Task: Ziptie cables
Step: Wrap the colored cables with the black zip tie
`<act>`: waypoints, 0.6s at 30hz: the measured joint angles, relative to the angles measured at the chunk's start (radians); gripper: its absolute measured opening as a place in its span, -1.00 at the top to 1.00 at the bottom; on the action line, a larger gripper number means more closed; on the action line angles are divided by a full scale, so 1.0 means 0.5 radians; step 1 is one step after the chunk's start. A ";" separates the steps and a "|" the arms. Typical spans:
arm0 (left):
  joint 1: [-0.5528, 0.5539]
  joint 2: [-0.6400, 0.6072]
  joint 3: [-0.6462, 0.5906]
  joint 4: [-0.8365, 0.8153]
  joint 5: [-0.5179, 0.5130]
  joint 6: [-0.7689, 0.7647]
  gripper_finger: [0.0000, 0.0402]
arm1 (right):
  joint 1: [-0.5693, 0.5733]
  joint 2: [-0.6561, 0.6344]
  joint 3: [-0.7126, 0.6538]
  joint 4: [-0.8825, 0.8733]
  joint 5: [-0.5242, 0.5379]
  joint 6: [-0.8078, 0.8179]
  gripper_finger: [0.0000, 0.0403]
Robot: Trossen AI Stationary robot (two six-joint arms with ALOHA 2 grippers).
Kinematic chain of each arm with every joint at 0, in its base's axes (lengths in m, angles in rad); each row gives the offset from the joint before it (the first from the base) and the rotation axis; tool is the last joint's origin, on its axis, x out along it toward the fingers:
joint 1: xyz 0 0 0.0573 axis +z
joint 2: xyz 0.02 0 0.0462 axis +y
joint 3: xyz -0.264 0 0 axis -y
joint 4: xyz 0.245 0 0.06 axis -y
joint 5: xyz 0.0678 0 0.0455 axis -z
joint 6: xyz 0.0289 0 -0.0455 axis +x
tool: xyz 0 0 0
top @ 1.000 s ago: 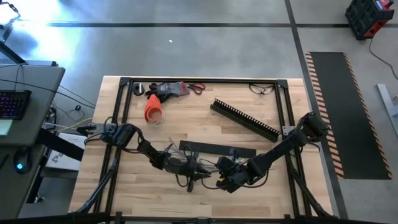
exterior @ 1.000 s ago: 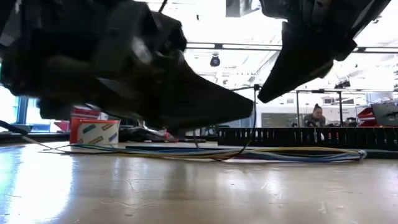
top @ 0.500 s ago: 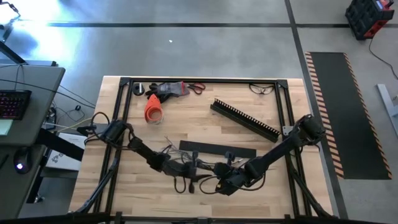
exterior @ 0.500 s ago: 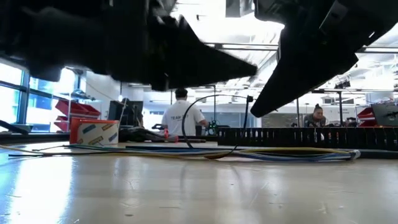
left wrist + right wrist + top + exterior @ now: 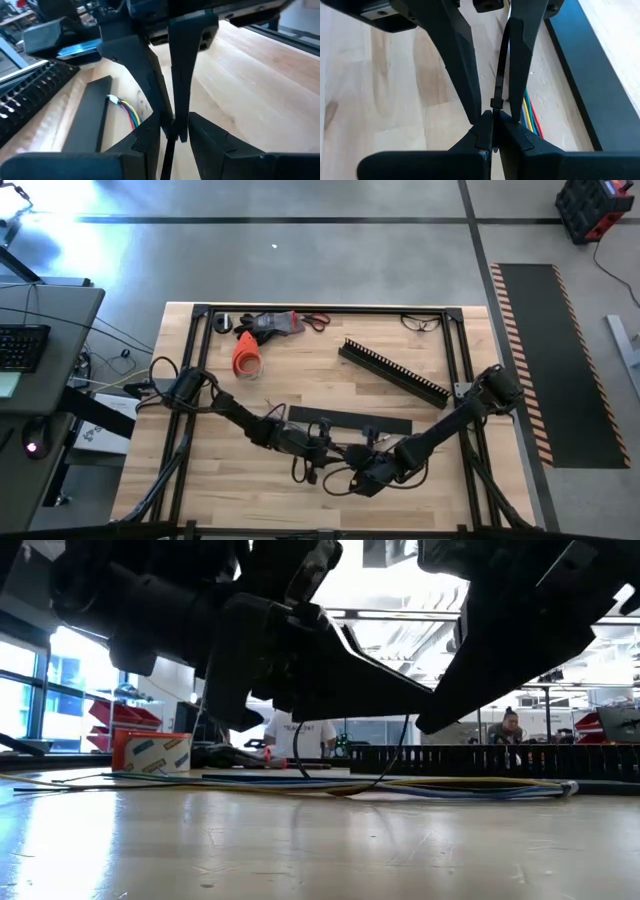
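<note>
Right gripper pressed together pinching a thin black plastic ziptie, left gripper facing it, seemingly parted, thin multicoloured cables beneath on wooden table.

Two arms, two grippers: left gripper, right gripper. One comb-toothed channel, one flat black bar just beside it. One cable bunch. One black ziptie.
</note>
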State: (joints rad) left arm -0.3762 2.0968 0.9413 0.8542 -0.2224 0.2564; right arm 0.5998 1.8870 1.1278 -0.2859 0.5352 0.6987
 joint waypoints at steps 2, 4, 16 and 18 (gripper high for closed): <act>0.001 0.000 0.000 -0.009 0.021 0.000 0.59 | 0.008 0.000 0.000 -0.004 -0.007 0.000 1.00; 0.001 -0.002 0.000 -0.028 0.061 0.002 0.61 | 0.017 0.000 0.000 -0.004 -0.011 -0.002 1.00; 0.033 -0.007 -0.002 -0.050 0.128 0.002 0.94 | 0.035 0.000 0.000 -0.001 -0.016 -0.002 1.00; 0.033 -0.007 -0.002 -0.049 0.150 -0.001 0.96 | 0.036 0.000 0.001 0.004 -0.020 -0.002 1.00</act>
State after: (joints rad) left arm -0.3599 2.0933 0.9401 0.8299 -0.1474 0.2560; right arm 0.6180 1.8867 1.1282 -0.2840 0.5250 0.6978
